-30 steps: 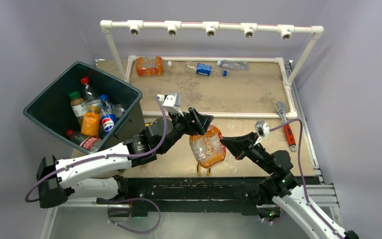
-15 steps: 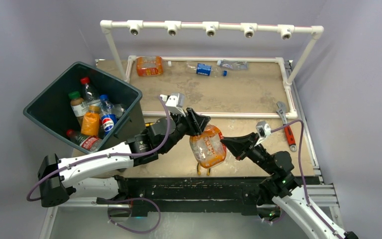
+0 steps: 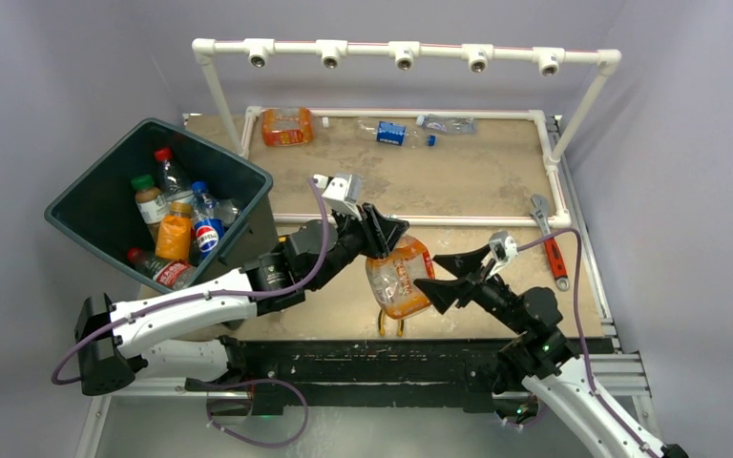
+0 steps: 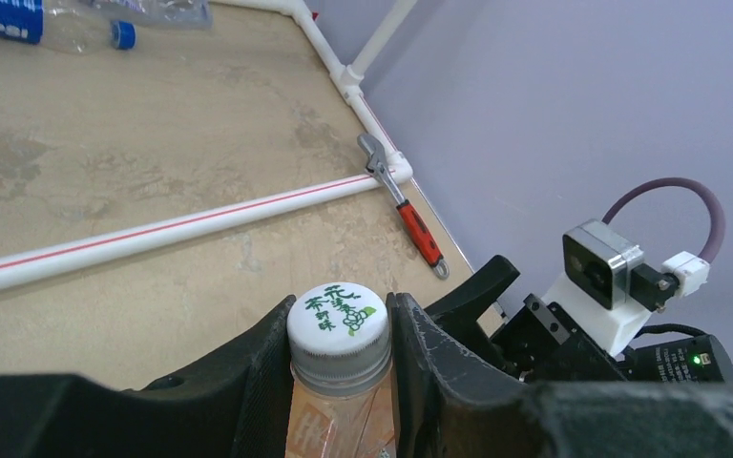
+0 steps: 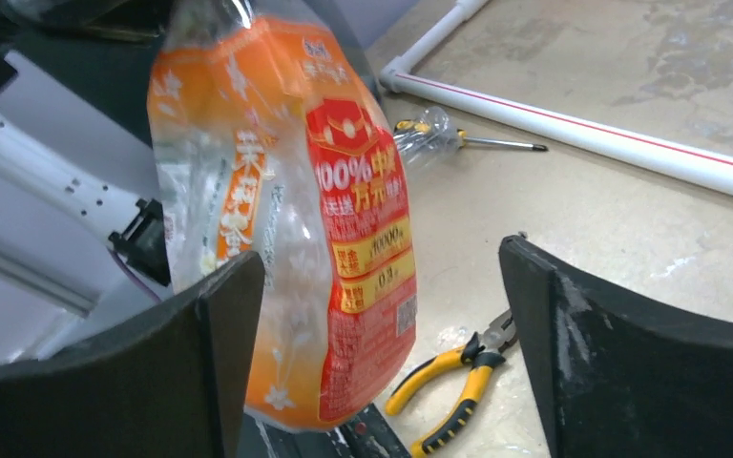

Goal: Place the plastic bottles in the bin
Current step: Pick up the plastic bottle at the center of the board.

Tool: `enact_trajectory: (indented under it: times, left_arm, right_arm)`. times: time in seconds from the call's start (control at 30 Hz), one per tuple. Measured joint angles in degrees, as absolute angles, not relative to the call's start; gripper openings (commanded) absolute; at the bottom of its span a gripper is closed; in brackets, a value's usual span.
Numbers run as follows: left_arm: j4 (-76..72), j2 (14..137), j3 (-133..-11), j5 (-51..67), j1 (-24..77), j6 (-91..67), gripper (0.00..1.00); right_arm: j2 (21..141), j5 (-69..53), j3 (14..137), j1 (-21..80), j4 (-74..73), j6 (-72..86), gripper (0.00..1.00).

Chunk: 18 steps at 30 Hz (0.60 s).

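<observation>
Carrying step, I judge: left tool (image 4: 340,355) is gripping the bottle (image 3: 399,282) by its neck, right tool (image 3: 429,272) is standing wide about it. Next: swinging it left, over the bin (image 3: 206,151).

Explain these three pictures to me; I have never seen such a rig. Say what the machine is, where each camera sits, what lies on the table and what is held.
Two robot arms are bolted at the near edge of the table, each ending in a two-finger gripper. One picture looks down from above and behind them; the other two come from wrist cameras. The left gripper clamps an orange-labelled bottle by its neck, under the white cap. The right gripper stands open around its lower part. On the table lie three more bottles at the far edge, a red-handled wrench and yellow-handled pliers. The dark bin on the left holds several bottles.
</observation>
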State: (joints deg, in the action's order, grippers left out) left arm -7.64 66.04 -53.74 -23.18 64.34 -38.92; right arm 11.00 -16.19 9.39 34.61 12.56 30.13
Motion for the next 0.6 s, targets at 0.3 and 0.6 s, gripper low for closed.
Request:
enact_trajectory:
  times: [0.3, 0.6]
  left_arm:
    - [-7.2, 62.1, -58.6, -19.5, 64.3, -28.5, 0.0]
    - [-5.7, 56.9, -68.0, -14.5, 64.3, -16.1, 0.0]
  right_arm:
    - [9.2, -18.9, 13.2, 34.6, 7.3, 35.0, 0.99]
    - [9.7, -22.1, 14.9, 34.6, 7.2, 38.0, 0.99]
